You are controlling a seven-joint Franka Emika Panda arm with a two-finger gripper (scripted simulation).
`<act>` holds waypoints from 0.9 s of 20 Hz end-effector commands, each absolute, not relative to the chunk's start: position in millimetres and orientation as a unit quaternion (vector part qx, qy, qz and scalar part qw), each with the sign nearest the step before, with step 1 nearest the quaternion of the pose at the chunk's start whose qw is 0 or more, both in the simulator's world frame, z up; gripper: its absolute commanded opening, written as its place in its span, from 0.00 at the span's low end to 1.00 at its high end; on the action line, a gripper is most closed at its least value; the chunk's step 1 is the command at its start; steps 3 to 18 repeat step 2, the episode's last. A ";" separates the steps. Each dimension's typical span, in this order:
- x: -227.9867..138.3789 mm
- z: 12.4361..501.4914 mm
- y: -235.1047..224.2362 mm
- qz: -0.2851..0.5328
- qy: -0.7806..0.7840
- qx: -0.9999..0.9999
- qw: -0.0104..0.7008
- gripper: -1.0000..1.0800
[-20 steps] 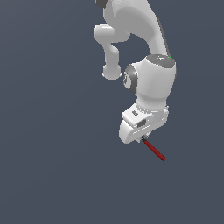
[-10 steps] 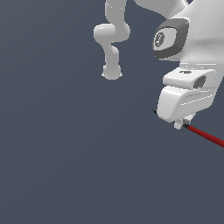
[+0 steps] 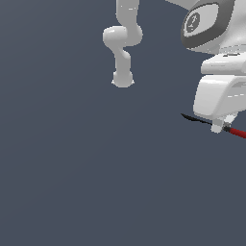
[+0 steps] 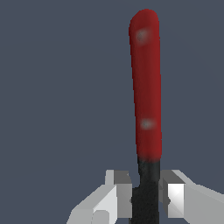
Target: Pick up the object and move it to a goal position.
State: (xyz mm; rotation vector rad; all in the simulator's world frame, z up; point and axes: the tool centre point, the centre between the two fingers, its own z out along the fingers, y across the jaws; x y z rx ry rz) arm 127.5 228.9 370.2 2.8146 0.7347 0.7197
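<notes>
The object (image 3: 211,124) is a thin knife, black and pointed on one half, red on the other. It hangs in the air at the exterior view's right, nearly level, its red end running off the frame. My gripper (image 3: 219,127) is shut on it near the middle, where black meets red. In the wrist view the object (image 4: 146,100) shows its red half stretching away from the gripper (image 4: 148,199), and the black part sits pinched between the two fingers (image 4: 120,192).
The arm's white base (image 3: 122,79) stands at the back, in the upper middle of the exterior view. A plain dark grey floor (image 3: 86,173) lies under everything.
The arm has carried the knife toward the camera and to the exterior view's right, so hand and knife loom larger. The black tip now shows beside the hand.
</notes>
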 end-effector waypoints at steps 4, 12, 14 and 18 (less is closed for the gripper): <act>128.0 368.0 227.2 0.238 0.244 0.937 0.073 0.00; 128.0 368.0 227.2 0.238 0.244 0.937 0.073 0.00; 128.0 368.0 227.2 0.238 0.244 0.937 0.073 0.00; 128.0 368.0 227.2 0.238 0.244 0.937 0.073 0.00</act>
